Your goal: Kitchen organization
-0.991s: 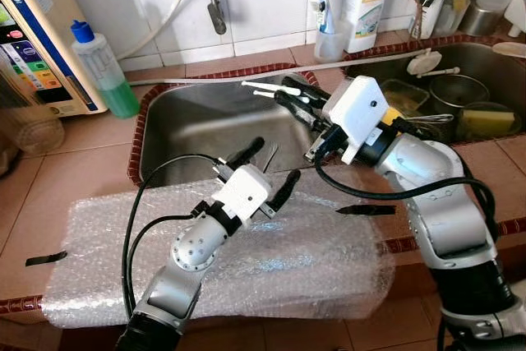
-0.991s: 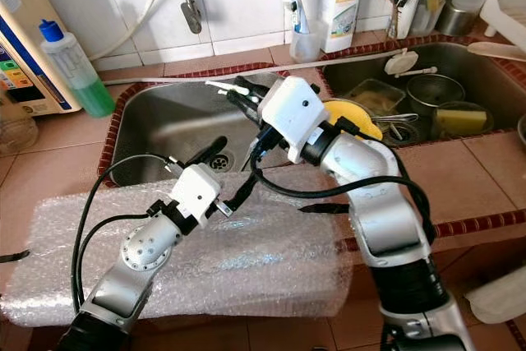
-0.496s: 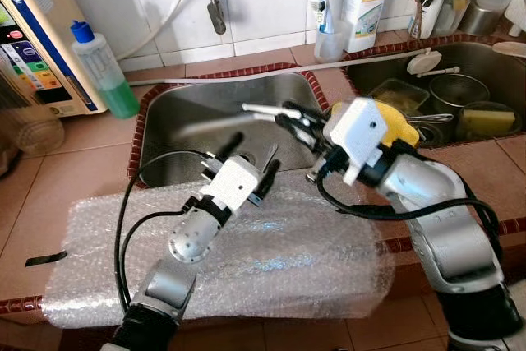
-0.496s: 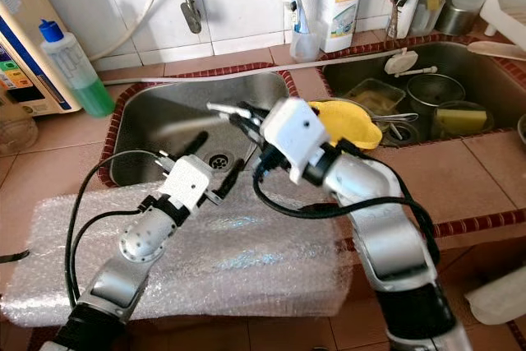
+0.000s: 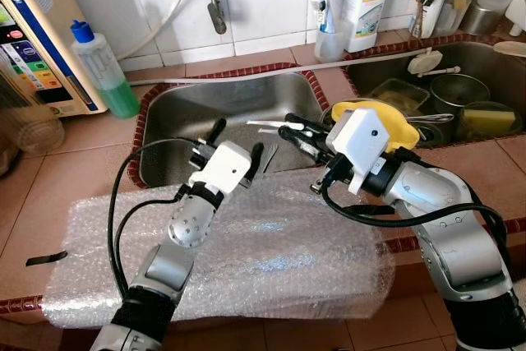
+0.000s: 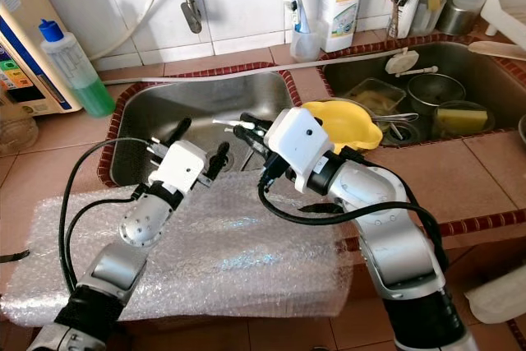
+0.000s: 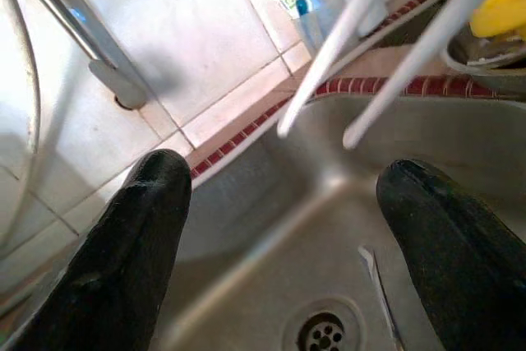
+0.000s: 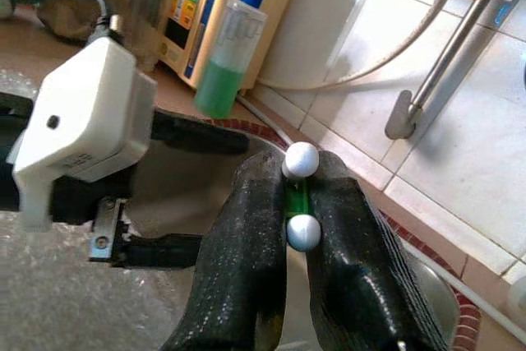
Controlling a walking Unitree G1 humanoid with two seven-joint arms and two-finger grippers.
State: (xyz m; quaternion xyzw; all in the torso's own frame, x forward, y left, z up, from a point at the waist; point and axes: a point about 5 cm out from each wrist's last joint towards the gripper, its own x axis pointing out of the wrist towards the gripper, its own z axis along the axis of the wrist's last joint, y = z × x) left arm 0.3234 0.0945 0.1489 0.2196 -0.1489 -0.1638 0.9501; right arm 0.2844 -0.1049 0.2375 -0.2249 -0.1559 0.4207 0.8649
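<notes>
A green soap bottle point(image 5: 103, 71) stands on the tiled counter point(image 5: 74, 170) at the far left, beside the steel sink point(image 5: 185, 121), and a sheet of bubble wrap point(image 5: 246, 260) lies along the counter's front edge. The left hand point(image 5: 237, 143) hangs over the sink's near rim with its fingers point(image 7: 140, 244) spread apart and nothing between them. Just to its right, the right hand point(image 5: 288, 131) is clamped on a pair of white chopsticks point(image 5: 265, 126) whose tips reach out over the basin toward the left hand, with a yellow bowl point(image 5: 386, 121) behind its wrist.
</notes>
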